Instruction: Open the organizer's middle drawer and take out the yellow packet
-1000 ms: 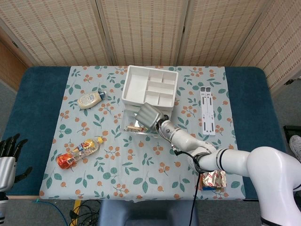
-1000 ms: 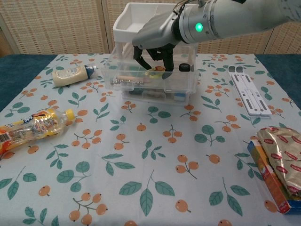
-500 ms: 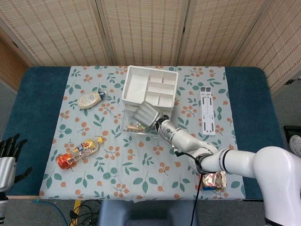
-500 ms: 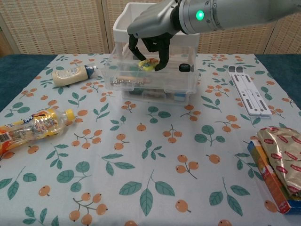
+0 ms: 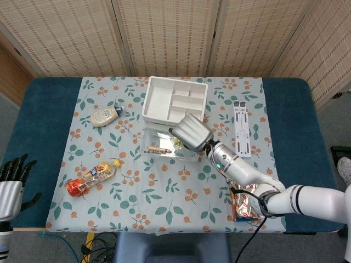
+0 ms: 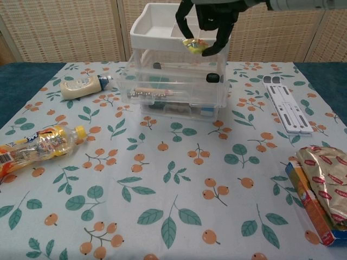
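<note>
The clear organizer (image 6: 179, 103) with a white top tray (image 5: 174, 101) stands at the back middle of the table. Its middle drawer (image 6: 162, 91) is pulled out toward me, with small items inside. In the chest view my right hand (image 6: 209, 19) hangs above the organizer's right side and pinches the yellow packet (image 6: 194, 46), which is clear of the drawer. The head view shows that right hand (image 5: 192, 131) over the drawer's right end. My left hand (image 5: 11, 183) stays off the table's lower left corner, fingers apart and holding nothing.
A mayonnaise bottle (image 6: 81, 85) lies left of the organizer. An orange drink bottle (image 6: 35, 146) lies at the near left. A white folded stand (image 6: 284, 103) rests to the right. Snack packets (image 6: 320, 184) are stacked at the near right edge.
My right hand has risen out of the open drawer with the yellow packet and shifted right, ending above the organizer. The left hand has not moved.
</note>
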Robot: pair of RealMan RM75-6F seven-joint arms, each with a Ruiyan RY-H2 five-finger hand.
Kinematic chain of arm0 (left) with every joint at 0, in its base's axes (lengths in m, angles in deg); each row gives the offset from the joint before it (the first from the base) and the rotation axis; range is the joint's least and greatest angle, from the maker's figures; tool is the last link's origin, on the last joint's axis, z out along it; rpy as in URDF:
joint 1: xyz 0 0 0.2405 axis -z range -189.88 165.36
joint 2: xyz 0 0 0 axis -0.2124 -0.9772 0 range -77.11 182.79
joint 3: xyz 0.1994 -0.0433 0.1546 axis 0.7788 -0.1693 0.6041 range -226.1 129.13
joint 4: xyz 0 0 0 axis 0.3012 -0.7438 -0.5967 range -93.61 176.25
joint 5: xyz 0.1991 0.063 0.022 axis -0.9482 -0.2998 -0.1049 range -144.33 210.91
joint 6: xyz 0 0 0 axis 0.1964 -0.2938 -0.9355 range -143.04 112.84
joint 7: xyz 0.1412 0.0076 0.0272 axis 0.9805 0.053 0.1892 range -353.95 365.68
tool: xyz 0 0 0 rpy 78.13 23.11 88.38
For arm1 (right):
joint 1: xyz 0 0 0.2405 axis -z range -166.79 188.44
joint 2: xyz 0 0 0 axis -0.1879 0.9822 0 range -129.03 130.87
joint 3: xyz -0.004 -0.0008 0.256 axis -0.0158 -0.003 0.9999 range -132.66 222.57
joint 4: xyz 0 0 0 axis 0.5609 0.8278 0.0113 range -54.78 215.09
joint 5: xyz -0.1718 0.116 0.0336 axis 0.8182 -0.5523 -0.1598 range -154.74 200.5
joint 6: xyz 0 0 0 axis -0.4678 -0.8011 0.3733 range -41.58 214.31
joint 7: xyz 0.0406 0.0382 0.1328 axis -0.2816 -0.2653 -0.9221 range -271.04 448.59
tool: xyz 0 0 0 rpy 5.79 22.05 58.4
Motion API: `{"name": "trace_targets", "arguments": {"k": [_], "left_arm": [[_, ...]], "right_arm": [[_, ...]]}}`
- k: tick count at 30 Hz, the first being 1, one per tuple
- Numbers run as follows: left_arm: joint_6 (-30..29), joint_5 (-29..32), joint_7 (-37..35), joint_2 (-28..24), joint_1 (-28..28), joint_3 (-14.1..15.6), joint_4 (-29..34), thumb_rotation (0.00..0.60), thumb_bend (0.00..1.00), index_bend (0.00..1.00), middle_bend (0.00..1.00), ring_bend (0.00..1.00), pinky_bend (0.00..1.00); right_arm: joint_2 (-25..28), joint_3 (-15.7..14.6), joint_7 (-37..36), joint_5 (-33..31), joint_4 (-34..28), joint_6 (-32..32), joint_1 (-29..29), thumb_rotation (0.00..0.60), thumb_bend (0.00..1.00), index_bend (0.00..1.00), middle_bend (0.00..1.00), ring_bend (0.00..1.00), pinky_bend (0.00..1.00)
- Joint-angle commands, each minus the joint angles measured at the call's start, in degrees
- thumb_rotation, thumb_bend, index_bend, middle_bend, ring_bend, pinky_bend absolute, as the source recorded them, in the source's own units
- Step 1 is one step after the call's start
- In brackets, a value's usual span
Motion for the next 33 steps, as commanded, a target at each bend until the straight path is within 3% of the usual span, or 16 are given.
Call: {"name": "trace_targets", "arguments": {"k": [1, 15, 26, 29, 33], "left_arm": [[0.15, -0.23, 0.25, 0.07, 0.21, -0.01, 0.19, 0.600, 0.17, 0.16, 0.07, 0.08, 0.09], [0.54, -1.38, 1.62, 0.25, 1.00, 0.22, 1.51, 0.600, 0.17, 0.16, 0.07, 0.08, 0.09], [0.53, -1.79, 2.47, -0.09, 1.14, 0.42, 2.46, 0.600, 0.17, 0.16, 0.07, 0.08, 0.09], [0.55, -1.86, 2.63, -0.14, 1.21, 0.42, 2.70, 0.600, 0.17, 0.16, 0.07, 0.08, 0.09], [0.42, -1.85, 2.68, -0.26, 1.06, 0.57, 2.78, 0.600, 0.17, 0.16, 0.07, 0.08, 0.09]], "right_arm": [[2.84, -1.57, -4.12, 3.84, -2.01, -3.76, 5.09, 0.600, 0.40, 0.52, 0.98, 0.94, 1.00], [-0.91, -8.85, -11.55, 19.37, 1.02, -10.01, 18.20, 0.600, 0.40, 0.52, 0.98, 0.94, 1.00], [-7.82, -10.04, -13.40, 25.42, 5.83, -9.31, 22.01, 0.600, 0.40, 0.51, 0.98, 0.94, 1.00], [-9.34, -9.51, -12.98, 25.42, 7.05, -7.99, 21.99, 0.600, 0.40, 0.45, 0.97, 0.94, 1.00], [-10.52, -8.82, -12.30, 24.47, 8.05, -5.79, 22.08, 0.600, 0.35, 0.22, 0.95, 0.94, 1.00]]}}
